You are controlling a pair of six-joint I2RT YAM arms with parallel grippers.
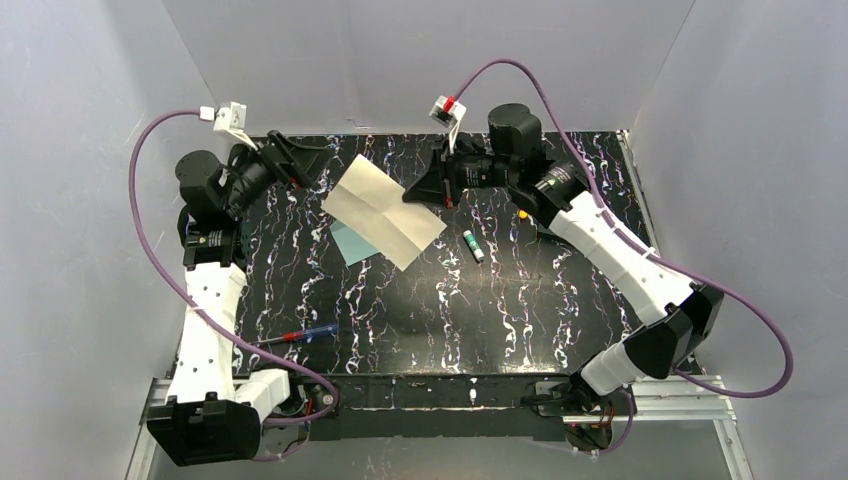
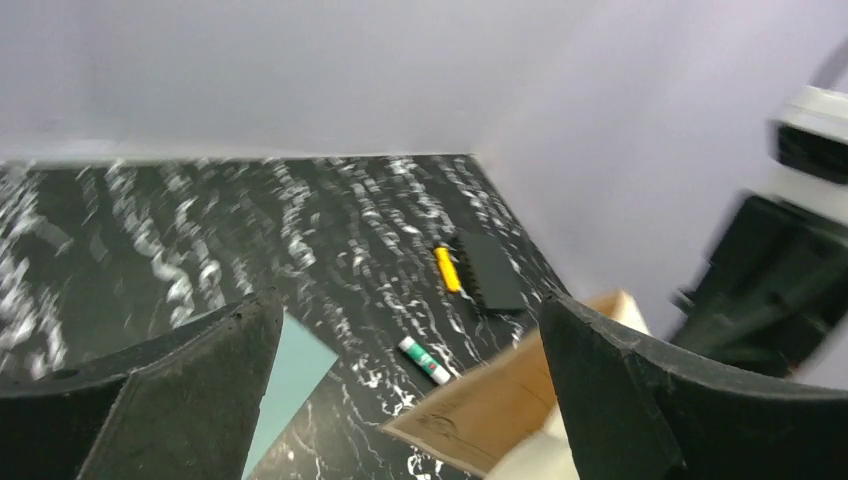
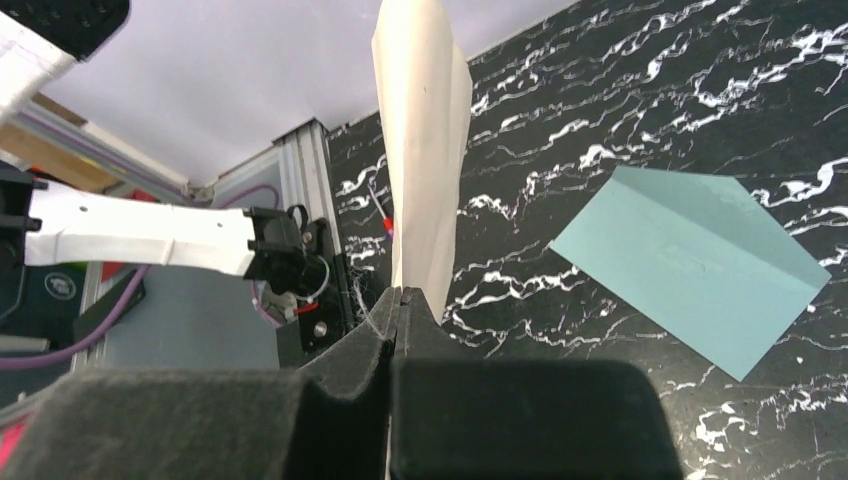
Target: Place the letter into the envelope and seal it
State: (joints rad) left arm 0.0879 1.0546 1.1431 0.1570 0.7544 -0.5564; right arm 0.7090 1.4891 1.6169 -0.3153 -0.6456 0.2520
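Pinching the letter (image 3: 425,130) by one edge in the right gripper (image 3: 397,300), fingers (image 3: 350,360) pressed tight together on the paper, holding it up ahead of the fingertips. Spreading the left gripper (image 2: 410,320) wide, fingers (image 2: 200,390) far apart, gripping nothing, just beside the letter's corner. Leaving the envelope (image 3: 690,265) flat, off to the side of the closed fingers.

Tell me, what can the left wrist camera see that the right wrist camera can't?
Only the left wrist view shows the yellow stick, black block, green-and-white tube and open left gripper. Only the right wrist view shows the right gripper shut on the letter. Both show the letter, and the envelope lying flat on the table.
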